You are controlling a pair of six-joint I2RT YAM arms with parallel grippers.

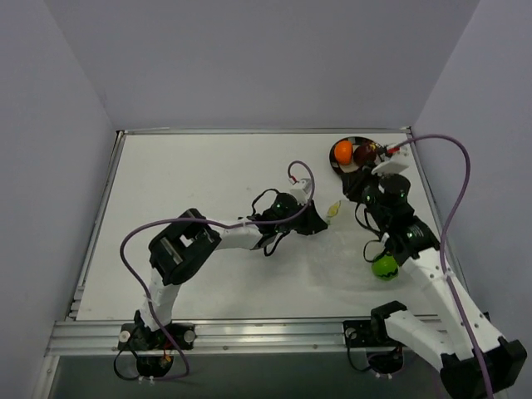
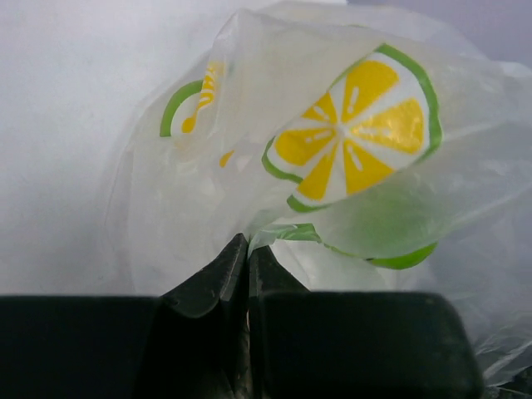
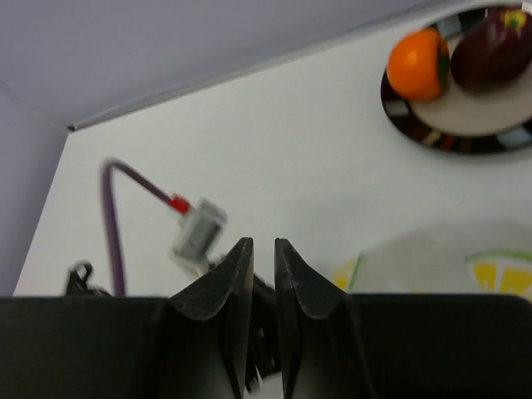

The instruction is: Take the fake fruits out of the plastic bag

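Two fruits (image 1: 342, 151) rest on the plate (image 3: 420, 125) ahead of the right end effector (image 3: 258, 245), nearly clenched, empty. Left end effector (image 2: 248, 249) pinches the bag (image 2: 374, 191); green fruit (image 1: 384, 267) behind the right one, seemingly bagged, needs fetching next.

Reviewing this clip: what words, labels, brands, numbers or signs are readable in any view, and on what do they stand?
None: no readable text in any view.
The bag carries only lemon-slice prints, with no words on them.
The plate has coloured blocks on its rim and no lettering.
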